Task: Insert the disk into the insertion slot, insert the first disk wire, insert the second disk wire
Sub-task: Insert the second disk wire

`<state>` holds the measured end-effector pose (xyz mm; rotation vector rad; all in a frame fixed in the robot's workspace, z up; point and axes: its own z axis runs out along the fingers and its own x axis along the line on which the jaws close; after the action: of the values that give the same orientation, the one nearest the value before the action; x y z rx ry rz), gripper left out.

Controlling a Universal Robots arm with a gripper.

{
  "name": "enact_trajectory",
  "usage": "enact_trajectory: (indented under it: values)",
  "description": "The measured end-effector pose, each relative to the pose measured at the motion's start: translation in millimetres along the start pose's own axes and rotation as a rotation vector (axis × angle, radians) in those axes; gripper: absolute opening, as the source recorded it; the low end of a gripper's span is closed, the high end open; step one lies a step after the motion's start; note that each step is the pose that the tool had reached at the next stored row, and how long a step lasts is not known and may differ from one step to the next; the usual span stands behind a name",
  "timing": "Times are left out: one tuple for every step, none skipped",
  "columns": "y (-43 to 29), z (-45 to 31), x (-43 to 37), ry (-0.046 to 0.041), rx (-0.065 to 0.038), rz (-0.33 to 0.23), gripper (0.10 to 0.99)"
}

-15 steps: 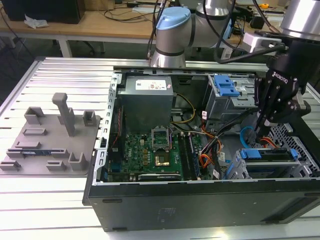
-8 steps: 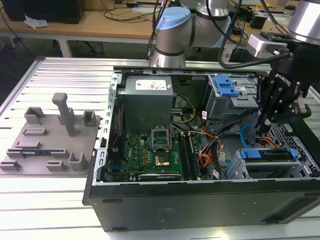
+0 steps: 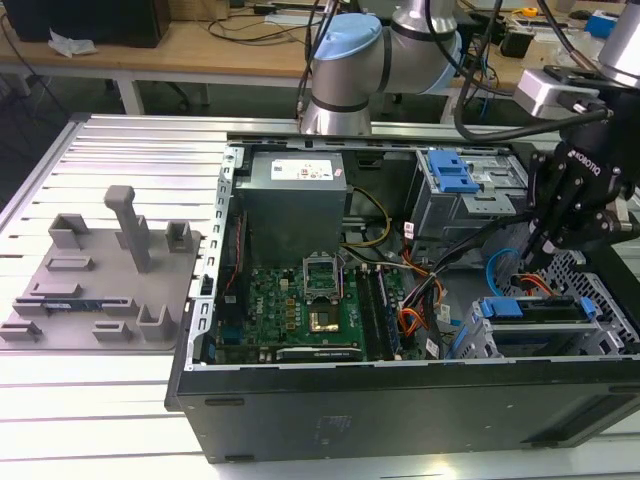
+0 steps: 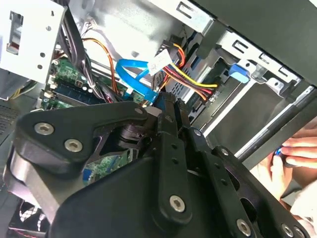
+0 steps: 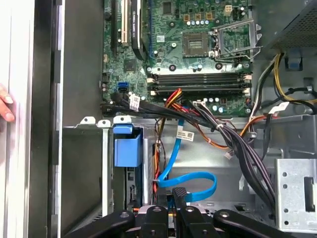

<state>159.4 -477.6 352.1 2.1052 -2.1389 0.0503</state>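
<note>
The disk's blue carrier (image 3: pixel 530 307) lies inside the insertion slot (image 3: pixel 480 340), the perforated metal cage at the case's front right in the exterior view. In the first wrist view the carrier's blue end tab (image 5: pixel 128 147) sits in the cage opening. My gripper (image 3: pixel 540 262) hangs just above the cage. Its jaws (image 5: pixel 179 199) are shut on the black plug of a blue flat disk wire (image 5: pixel 190 179), which loops away toward the motherboard. In the second wrist view the gripper (image 4: pixel 157 103) pinches that blue wire (image 4: pixel 130 68). A red, yellow and black wire bundle (image 4: pixel 195 77) hangs close behind it.
The open case holds a motherboard (image 3: pixel 300 300), a grey power supply (image 3: pixel 292 205) and a taller grey bay with a blue latch (image 3: pixel 452 178). A thick black cable bundle (image 5: pixel 233 144) crosses beside the gripper. A person's hands are just outside the case. A grey fixture plate (image 3: pixel 100 270) lies outside the case.
</note>
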Motion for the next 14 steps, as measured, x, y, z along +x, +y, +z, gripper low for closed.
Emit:
enact_trajectory:
  values:
    - [-0.3,0.0,0.0,-0.0065,-0.001,0.004,0.161]
    - [-0.7,0.0,0.1,-0.0151,-0.001,0.009,0.161]
    - [-1.1,0.0,0.1,-0.0244,-0.001,0.012,0.161]
    - [-1.5,-0.1,0.2,-0.0369,-0.001,0.014,0.161]
    - [-1.8,0.0,0.5,-0.0479,-0.001,0.016,0.161]
    - [-1.9,0.2,2.1,-0.0516,-0.001,0.018,0.161]
    - [-2.0,0.4,4.0,-0.0517,-0.001,0.018,0.161]
    - [-2.1,0.9,7.9,-0.0522,-0.001,0.018,0.161]
    - [-2.1,1.1,9.9,-0.0538,0.001,0.018,0.161]
    - [-2.2,1.5,11.8,-0.0561,0.005,0.018,0.161]
    - [-2.2,1.7,13.0,-0.0575,0.009,0.019,0.161]
    - [-2.1,2.2,14.1,-0.06,0.019,0.019,0.161]
    - [-1.9,2.4,14.4,-0.061,0.027,0.02,0.161]
    - [-1.8,2.5,14.5,-0.0615,0.032,0.021,0.161]
